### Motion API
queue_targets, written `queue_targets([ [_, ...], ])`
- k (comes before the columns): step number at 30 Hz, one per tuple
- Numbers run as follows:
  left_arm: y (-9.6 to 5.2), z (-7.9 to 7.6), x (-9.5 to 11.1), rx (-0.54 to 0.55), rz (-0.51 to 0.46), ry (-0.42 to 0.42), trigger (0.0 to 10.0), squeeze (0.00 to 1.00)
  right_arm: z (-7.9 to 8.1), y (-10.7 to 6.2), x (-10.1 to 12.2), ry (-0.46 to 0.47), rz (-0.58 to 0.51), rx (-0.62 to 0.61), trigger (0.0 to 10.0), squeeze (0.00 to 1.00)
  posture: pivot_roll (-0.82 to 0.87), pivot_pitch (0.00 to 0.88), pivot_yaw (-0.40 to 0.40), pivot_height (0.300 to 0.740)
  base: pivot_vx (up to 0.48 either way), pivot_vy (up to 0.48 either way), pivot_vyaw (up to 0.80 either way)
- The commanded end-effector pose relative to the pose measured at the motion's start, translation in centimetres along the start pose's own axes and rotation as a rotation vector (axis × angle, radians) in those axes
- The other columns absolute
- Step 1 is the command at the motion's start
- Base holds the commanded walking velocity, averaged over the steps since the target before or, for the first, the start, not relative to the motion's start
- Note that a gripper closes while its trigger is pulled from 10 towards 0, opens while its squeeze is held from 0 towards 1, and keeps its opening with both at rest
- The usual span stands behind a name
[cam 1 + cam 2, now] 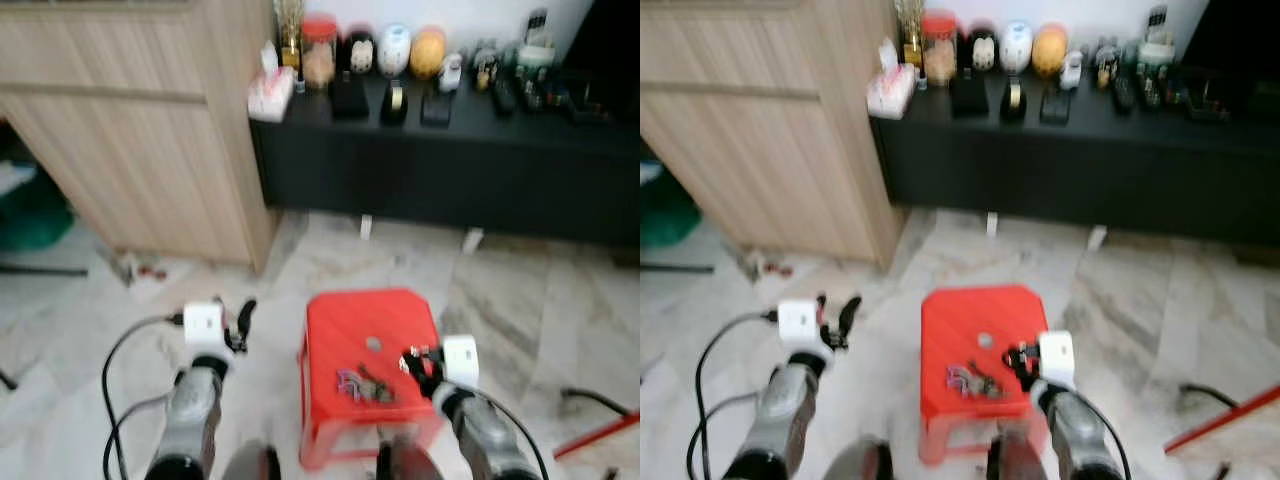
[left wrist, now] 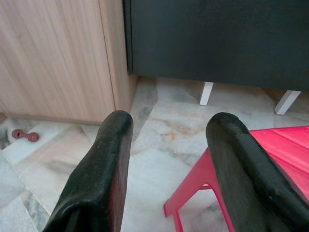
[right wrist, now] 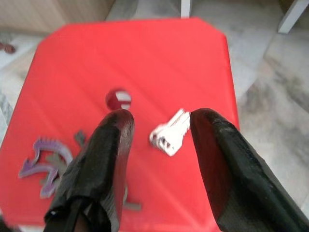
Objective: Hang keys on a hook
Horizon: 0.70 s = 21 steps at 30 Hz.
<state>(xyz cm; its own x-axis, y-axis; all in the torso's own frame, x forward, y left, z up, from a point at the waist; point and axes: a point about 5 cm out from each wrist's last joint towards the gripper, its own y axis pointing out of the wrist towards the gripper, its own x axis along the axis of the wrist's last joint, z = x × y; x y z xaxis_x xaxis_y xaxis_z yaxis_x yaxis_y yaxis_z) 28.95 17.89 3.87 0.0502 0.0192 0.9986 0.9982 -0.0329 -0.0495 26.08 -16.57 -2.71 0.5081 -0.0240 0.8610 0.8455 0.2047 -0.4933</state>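
Leftmost, a wooden cabinet stands beside open marble floor. Nearer, the left pincer hangs spread and empty above that floor, off the left edge of the red stool. Keys lie on the stool's near half. The right pincer, spread and empty, straddles a silver key near the stool's right edge.
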Motion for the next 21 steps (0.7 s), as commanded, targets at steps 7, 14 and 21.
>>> queue_targets([
  [7, 0.1, 0.1, 0.1, -0.005, 0.005, -0.008, 10.0, 0.00, 0.2, 0.6, 0.2, -0.026, 0.080, 0.005, 10.0, 1.00, -0.02, 0.148, -0.034, 0.657, 0.000, 0.000, 0.00],
  [14, 0.8, -0.1, 1.6, -0.003, -0.049, -0.057, 10.0, 0.00, -0.5, 1.2, 2.1, -0.029, 0.058, -0.039, 10.0, 1.00, -0.01, 0.201, -0.044, 0.657, 0.000, 0.000, 0.00],
  [21, 1.2, -0.7, 3.1, -0.010, -0.109, -0.074, 10.0, 0.00, -0.5, 1.4, 2.8, -0.055, 0.050, -0.037, 10.0, 1.00, 0.00, 0.262, -0.060, 0.657, 0.000, 0.000, 0.00],
])
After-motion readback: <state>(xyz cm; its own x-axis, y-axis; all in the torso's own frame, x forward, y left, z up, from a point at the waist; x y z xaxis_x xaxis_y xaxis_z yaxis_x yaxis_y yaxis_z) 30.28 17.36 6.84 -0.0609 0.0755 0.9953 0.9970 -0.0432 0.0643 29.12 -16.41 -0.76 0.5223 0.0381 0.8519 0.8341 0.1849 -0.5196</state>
